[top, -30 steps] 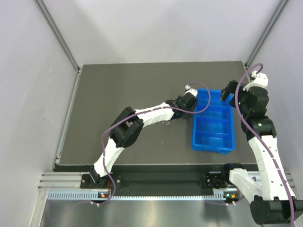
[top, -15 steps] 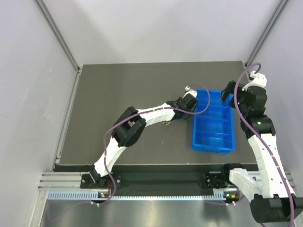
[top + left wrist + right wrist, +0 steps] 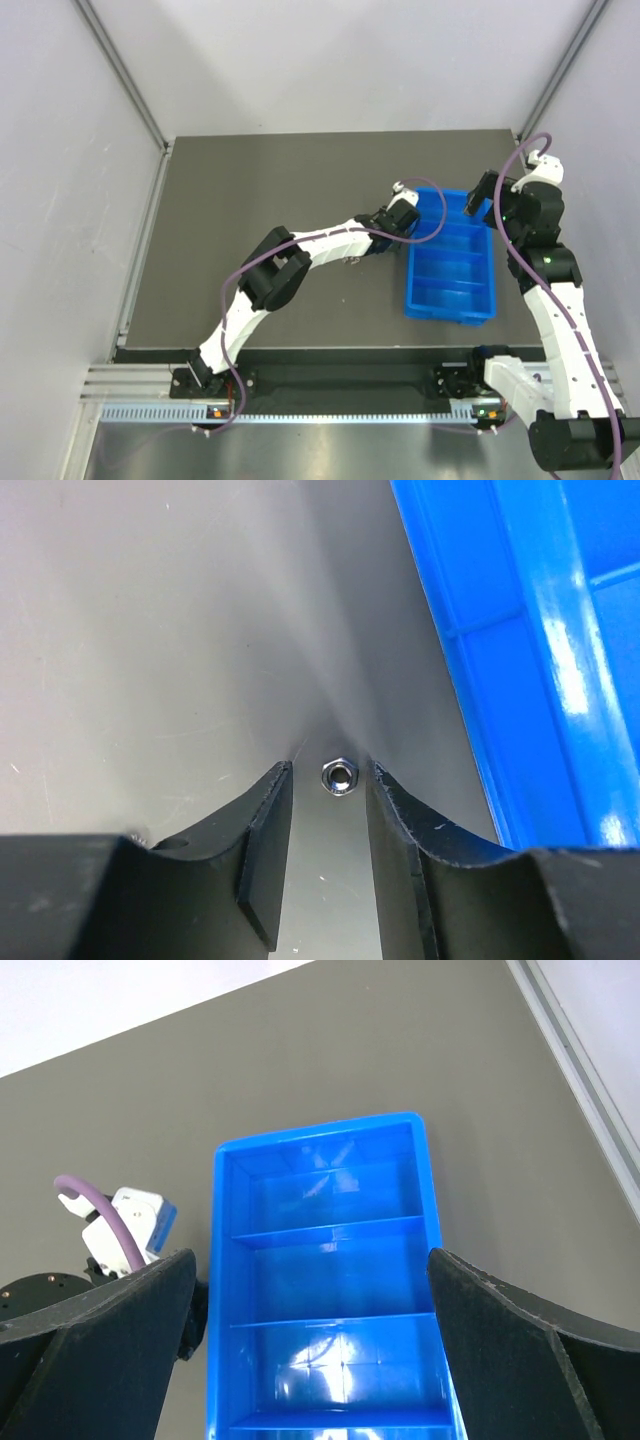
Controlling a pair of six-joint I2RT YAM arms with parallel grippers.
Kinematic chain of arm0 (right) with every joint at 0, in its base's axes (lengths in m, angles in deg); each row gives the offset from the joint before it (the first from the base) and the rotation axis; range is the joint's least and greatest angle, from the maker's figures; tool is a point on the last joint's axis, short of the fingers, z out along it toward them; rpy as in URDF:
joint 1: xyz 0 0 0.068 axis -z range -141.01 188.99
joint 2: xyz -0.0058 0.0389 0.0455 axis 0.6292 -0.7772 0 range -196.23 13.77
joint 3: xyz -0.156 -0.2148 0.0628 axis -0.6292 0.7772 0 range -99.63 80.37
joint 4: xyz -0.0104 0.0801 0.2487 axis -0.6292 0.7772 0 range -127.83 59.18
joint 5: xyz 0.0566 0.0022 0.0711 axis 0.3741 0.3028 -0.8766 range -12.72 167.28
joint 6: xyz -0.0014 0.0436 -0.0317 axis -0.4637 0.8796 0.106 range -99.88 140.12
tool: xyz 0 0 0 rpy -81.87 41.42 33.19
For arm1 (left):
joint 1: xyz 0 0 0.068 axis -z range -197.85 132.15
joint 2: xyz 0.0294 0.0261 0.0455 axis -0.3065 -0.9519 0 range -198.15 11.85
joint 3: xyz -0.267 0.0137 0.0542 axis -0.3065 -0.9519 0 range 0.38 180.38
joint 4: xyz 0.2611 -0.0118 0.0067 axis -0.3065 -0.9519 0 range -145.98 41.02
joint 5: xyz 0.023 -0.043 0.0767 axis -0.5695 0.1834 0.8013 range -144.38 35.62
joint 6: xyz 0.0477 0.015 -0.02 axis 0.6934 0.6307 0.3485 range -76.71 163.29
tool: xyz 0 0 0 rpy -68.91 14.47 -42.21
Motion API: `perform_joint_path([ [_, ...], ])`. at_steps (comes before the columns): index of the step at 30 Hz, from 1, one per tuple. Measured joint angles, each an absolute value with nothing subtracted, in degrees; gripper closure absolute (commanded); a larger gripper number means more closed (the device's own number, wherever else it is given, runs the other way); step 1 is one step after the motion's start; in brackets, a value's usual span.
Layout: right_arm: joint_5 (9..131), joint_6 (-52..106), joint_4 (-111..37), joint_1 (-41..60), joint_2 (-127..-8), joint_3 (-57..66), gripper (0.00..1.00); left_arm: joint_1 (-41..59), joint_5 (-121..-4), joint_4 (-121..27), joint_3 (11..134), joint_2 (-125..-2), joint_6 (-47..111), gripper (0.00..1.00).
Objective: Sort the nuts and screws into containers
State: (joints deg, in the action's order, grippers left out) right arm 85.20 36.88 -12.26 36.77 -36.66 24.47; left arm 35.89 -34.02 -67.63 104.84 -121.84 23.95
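Note:
A silvery nut [image 3: 339,778] lies flat on the dark table between the tips of my left gripper [image 3: 328,768]. The jaws stand narrowly open on either side of it, with a small gap on each side. The blue four-compartment tray [image 3: 520,630] lies just right of the nut. From above, my left gripper [image 3: 395,226] is at the tray's [image 3: 484,262] left wall near its far end. My right gripper [image 3: 310,1255] is wide open and empty above the tray's [image 3: 222,1290] far end. The compartments I see hold nothing. A few tiny silvery bits [image 3: 351,260] lie under the left forearm, too small to tell apart.
The dark grey table [image 3: 250,200] is bounded by grey walls on the left, back and right. The left arm's purple cable [image 3: 425,215] loops over the tray's far left corner. The left wrist [image 3: 125,1230] shows beside the tray in the right wrist view.
The left arm's elbow has shifted slightly right and its gripper has edged a little along the tray's left wall. The right arm has barely moved.

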Motion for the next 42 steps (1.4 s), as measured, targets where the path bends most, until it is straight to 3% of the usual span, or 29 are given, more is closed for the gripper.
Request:
perform_joint_path([
  [4,85.2,36.9,-11.9,36.8,-36.6,24.5,0.00,36.0,-33.9,-67.4,105.4,-122.4,23.9,0.63],
  [11,85.2,36.9,-11.6,36.8,-36.6,24.5,0.00,36.0,-33.4,-67.0,105.7,-122.7,23.7,0.85],
  [14,85.2,36.9,-11.6,36.8,-36.6,24.5,0.00,36.0,-33.0,-67.0,105.8,-122.7,23.7,0.86],
  [19,85.3,36.9,-11.6,36.8,-36.6,24.5,0.00,36.2,-32.0,-67.1,105.7,-122.7,23.2,0.96],
  [22,85.2,37.1,-11.6,36.8,-36.7,24.5,0.00,36.3,-31.1,-67.1,105.6,-122.7,22.6,0.94],
  [26,85.2,37.4,-11.6,36.8,-36.7,24.5,0.00,36.4,-30.7,-67.1,105.5,-122.6,22.2,0.71],
  [27,85.2,37.4,-11.6,36.8,-36.7,24.5,0.00,36.4,-30.7,-67.2,105.4,-122.6,22.3,0.69],
  [33,85.2,37.8,-11.5,36.8,-37.1,24.5,0.00,36.4,-30.3,-67.4,105.0,-122.4,21.2,0.70],
  [37,85.2,38.0,-11.5,36.8,-37.3,24.5,0.00,36.4,-30.0,-67.5,104.8,-122.3,20.6,0.77],
  [42,85.2,38.0,-11.5,36.8,-37.3,24.5,0.01,36.4,-29.6,-67.9,104.8,-122.2,20.5,0.71],
])
